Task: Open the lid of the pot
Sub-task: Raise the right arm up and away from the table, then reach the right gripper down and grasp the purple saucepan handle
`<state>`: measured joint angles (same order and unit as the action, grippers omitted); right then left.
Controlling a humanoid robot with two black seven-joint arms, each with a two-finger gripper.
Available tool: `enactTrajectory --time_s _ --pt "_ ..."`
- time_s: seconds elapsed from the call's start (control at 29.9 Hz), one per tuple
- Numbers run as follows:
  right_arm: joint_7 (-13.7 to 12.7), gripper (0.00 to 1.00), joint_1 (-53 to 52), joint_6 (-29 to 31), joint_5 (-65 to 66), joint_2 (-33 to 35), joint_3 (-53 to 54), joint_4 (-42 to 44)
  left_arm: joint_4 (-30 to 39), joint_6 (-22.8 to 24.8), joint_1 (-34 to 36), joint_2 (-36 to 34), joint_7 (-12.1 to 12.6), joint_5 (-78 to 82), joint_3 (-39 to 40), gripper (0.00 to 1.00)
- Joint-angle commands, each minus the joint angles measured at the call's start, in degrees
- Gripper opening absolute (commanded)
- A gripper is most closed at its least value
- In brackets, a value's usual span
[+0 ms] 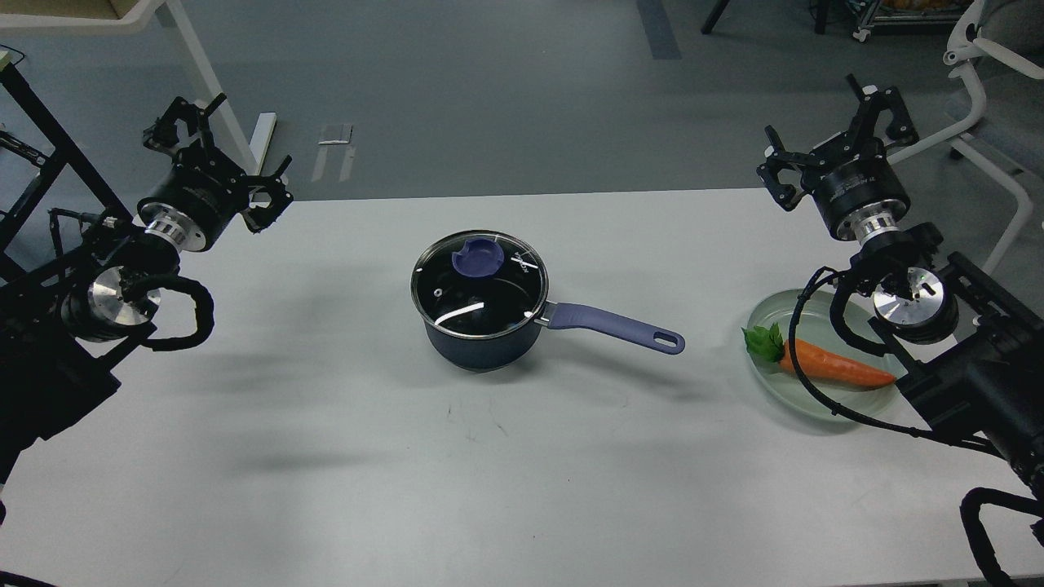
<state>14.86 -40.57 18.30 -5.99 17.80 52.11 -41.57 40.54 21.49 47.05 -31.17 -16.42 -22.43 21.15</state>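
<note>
The dark navy pot (pixel 481 346) stands at the middle of the white table, its long periwinkle handle (pixel 620 328) pointing right. The clear glass lid (pixel 479 285) with a metal rim rests flat on the pot, and its blue knob (pixel 478 258) sits toward the far side. My left gripper (pixel 216 155) hovers over the table's far left edge, well away from the pot, its fingers spread and empty. My right gripper (pixel 840 134) hangs beyond the far right edge, also open and empty.
A pale green glass plate (pixel 775 314) with an orange carrot (pixel 832 364) lies at the right, partly under my right arm and its cable. A white chair (pixel 991 122) stands behind the table at right, a table leg at far left.
</note>
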Motion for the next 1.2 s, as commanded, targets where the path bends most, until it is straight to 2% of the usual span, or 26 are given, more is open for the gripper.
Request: enactTrajectory --time_s 0.0,0.3,0.43,0.54,0.64,0.8,1.04,1.17 --pt "0.0 1.0 0.1 -0.2 -0.1 0.2 -0.1 0.0 -0.1 0.2 0.0 -0.2 -0.1 -0.1 -0.1 0.99" --pt "0.3 0.99 -2.1 -1.1 0.4 3.4 -2.4 -1.8 0.1 0.0 0.1 -1.7 0.0 0.2 -0.1 0.99" --pt "0.9 0.99 -9.0 -1.0 0.6 11.6 -15.2 -6.4 0.1 -0.1 0.1 -3.3 0.3 0.3 -0.8 0.99" --pt "0.9 0.99 -15.6 -0.9 2.0 15.2 -25.8 -8.3 0.1 0.2 0.0 -5.3 1.0 2.4 -1.1 0.99" --pt "0.9 0.99 -21.0 -1.1 9.4 17.3 -32.7 -11.0 0.4 1.1 0.4 -8.1 2.9 7.6 -0.9 0.99" --pt "0.8 0.99 -30.2 -2.6 22.5 17.7 -42.0 -15.2 0.4 1.3 0.6 -8.8 3.4 10.5 -0.9 0.99" --pt "0.9 0.99 -48.4 -5.2 32.7 13.0 -68.3 -22.5 0.9 1.1 0.9 -8.9 3.4 10.5 -0.7 0.99" --pt "1.0 0.98 -53.7 -7.0 45.6 11.8 -74.8 -27.4 0.9 0.8 0.9 -9.4 3.4 10.5 -0.8 0.99"
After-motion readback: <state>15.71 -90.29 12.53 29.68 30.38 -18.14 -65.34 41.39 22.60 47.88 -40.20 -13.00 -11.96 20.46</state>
